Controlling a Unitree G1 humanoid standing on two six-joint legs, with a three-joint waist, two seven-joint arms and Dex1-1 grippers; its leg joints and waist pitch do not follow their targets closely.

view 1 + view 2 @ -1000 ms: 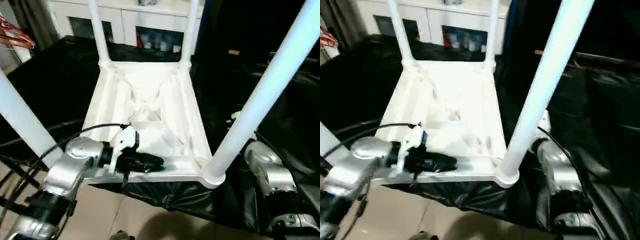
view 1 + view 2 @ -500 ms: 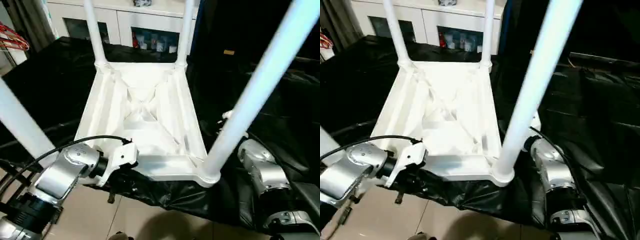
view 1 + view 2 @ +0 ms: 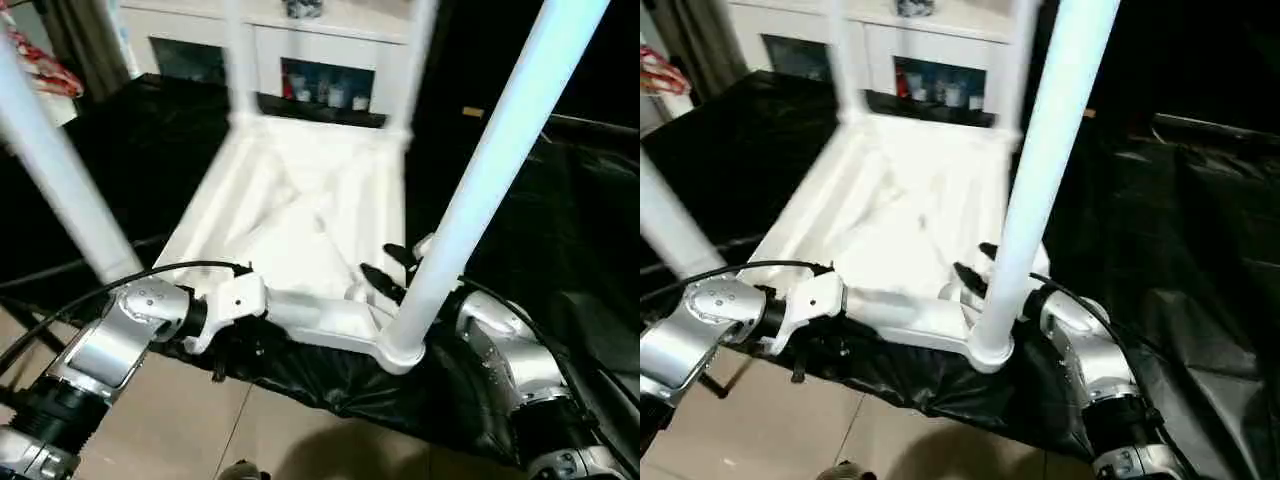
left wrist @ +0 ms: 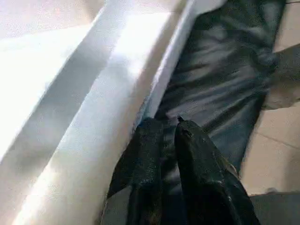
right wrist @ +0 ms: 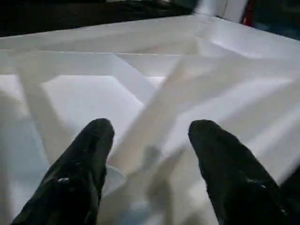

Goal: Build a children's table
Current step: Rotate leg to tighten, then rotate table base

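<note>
Children's table (image 3: 300,200) lies upside down on the black-covered work table (image 3: 130,160), all 4 legs seated and pointing up, its near edge overhanging toward me. My left gripper (image 4: 161,129) sits low at that near rim, fingers nearly together and gripping nothing. My right gripper (image 5: 150,133) hovers partly open over the ribbed underside (beside the near right leg (image 3: 470,200)), empty. To flip it well, I'd judge both need firm rim holds first.
</note>
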